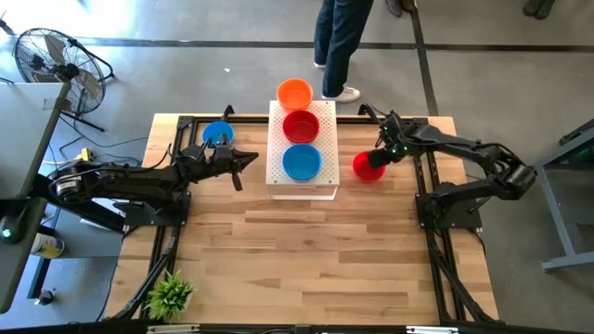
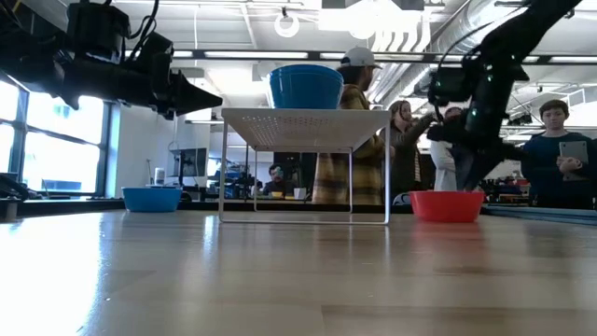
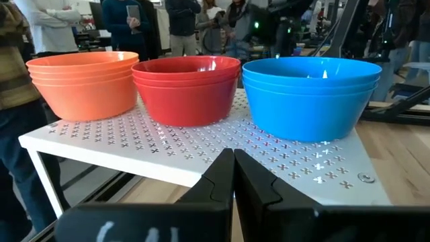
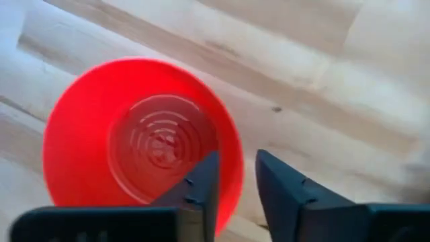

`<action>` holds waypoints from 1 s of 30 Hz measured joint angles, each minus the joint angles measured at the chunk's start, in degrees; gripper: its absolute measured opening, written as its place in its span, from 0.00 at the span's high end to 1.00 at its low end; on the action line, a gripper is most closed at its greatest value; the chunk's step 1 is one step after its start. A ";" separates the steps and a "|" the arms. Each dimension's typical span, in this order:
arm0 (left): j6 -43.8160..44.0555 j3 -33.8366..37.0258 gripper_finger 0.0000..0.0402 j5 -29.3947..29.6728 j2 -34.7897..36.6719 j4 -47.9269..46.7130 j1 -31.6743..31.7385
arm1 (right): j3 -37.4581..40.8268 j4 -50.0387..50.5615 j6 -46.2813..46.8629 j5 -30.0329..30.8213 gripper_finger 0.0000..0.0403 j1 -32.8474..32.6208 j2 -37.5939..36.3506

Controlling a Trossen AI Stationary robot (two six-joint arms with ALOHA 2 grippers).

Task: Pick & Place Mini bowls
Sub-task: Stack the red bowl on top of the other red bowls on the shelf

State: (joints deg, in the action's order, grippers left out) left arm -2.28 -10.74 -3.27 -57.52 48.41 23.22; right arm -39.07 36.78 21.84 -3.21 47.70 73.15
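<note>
A red mini bowl stands on its base on the table, right of the white perforated platform. My right gripper points steeply down at it, open, its fingers astride the bowl's rim. On the platform stand stacks of orange, red and blue mini bowls. A single blue mini bowl sits on the table left of the platform. My left gripper hovers level and shut, pointing at the platform's left side. My right gripper comes from above with one finger inside the red bowl and the other outside, astride the rim on the side away from the platform. The bowl stands upright on the table. Whether either finger touches it I cannot tell.
Black frame rails run along both sides of the table. A small green plant sits at the near left corner. A person stands beyond the far edge, others in the room behind. Bare wood lies near the front.
</note>
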 joint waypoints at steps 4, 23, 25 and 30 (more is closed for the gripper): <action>0.00 0.00 1.00 -0.02 0.00 -0.08 0.00 | -4.94 6.09 -5.41 5.19 0.72 -2.41 -1.46; 0.53 0.00 1.00 1.29 0.00 -1.58 0.04 | -6.97 8.43 -18.85 8.69 0.52 -27.44 -1.75; 0.46 0.00 1.00 1.29 0.00 -1.63 0.04 | -6.97 8.38 -18.97 8.67 0.49 -28.73 -0.44; -0.07 0.00 1.00 1.27 0.00 -2.30 0.04 | -6.95 7.09 -22.35 9.21 0.46 -30.16 3.59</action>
State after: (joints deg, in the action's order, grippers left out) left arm -2.35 -10.74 -2.00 -57.52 46.11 23.27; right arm -46.02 43.87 -0.51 6.00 17.53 76.74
